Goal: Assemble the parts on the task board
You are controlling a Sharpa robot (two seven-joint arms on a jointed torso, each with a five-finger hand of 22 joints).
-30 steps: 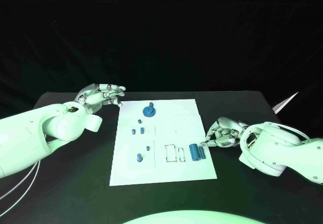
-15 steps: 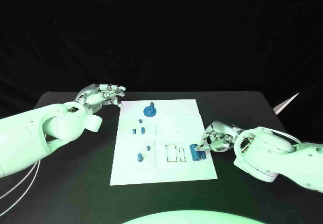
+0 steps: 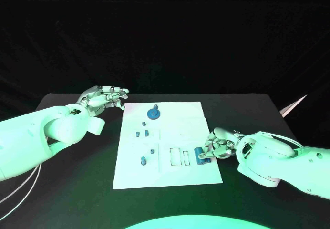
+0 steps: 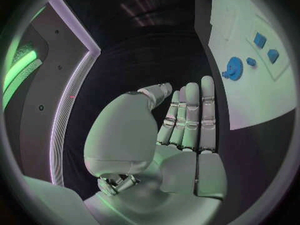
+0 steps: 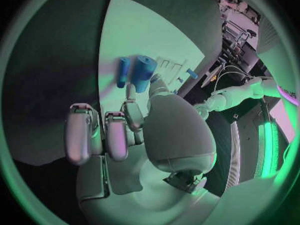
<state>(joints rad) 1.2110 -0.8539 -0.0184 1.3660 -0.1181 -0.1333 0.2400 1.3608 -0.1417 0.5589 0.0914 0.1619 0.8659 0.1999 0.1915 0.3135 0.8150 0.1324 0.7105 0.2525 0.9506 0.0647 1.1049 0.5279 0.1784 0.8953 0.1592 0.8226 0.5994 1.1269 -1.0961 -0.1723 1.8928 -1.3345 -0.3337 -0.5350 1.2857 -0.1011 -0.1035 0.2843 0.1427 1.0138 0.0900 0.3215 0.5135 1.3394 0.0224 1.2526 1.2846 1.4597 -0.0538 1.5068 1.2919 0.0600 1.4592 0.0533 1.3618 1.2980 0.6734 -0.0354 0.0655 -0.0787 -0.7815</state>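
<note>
The white task board (image 3: pixel 185 114) lies in the middle of the black table. A blue gear (image 3: pixel 152 113) stands near its far edge, and small blue parts (image 3: pixel 141 134) sit below it. Two blue cylinders, a thick one (image 5: pixel 144 71) and a thin one (image 5: pixel 123 71), lie at the board's right edge (image 3: pixel 200 155). My right hand (image 3: pixel 220 145) reaches onto that edge and holds thumb and a finger (image 5: pixel 129 96) near the thick cylinder; its other fingers are curled. My left hand (image 3: pixel 103 98) hovers off the board's far left corner, fingers extended (image 4: pixel 187 115), holding nothing.
Rectangular slots (image 3: pixel 179 156) are cut into the board just left of the cylinders. Another small blue part (image 3: pixel 142 161) stands near the board's lower left. Bare black table (image 3: pixel 76 191) surrounds the board on all sides.
My right hand has shifted a little left at the board's right edge, bringing its fingers closer to the thick cylinder. The left hand has stayed still.
</note>
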